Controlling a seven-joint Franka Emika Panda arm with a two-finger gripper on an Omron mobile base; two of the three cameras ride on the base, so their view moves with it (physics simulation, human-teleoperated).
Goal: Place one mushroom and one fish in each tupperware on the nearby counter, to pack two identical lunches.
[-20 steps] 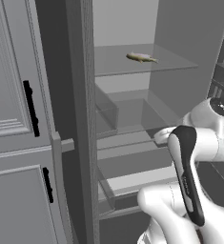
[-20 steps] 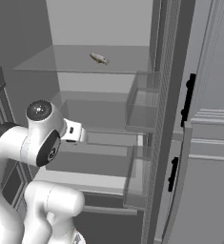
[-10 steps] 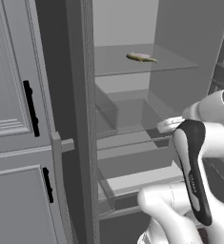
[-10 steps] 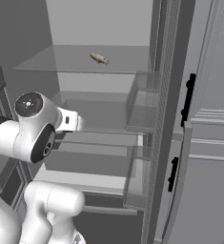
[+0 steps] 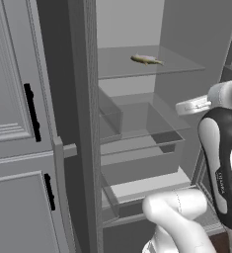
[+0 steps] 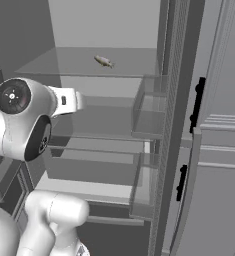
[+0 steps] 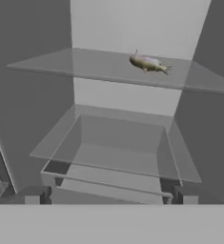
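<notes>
Jaws stood wide and empty, well short of the fish (image 7: 148, 63) on the top glass shelf (image 7: 85, 66) — small, likely slick; best gripped mid-body.

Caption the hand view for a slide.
A lone fish lies on the fridge's upper glass shelf, above a clear drawer.

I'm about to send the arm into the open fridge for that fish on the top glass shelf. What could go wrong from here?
1. The small tan fish lies flat on the clear glass upper shelf, so jaws coming in level may strike the shelf's front edge or slide over the fish.
2. It sits deep, toward the fridge's grey back wall; a nudge could push it further back.
3. The arm's white elbow is close to the fridge opening; swinging up might clip the clear door bin.
</notes>
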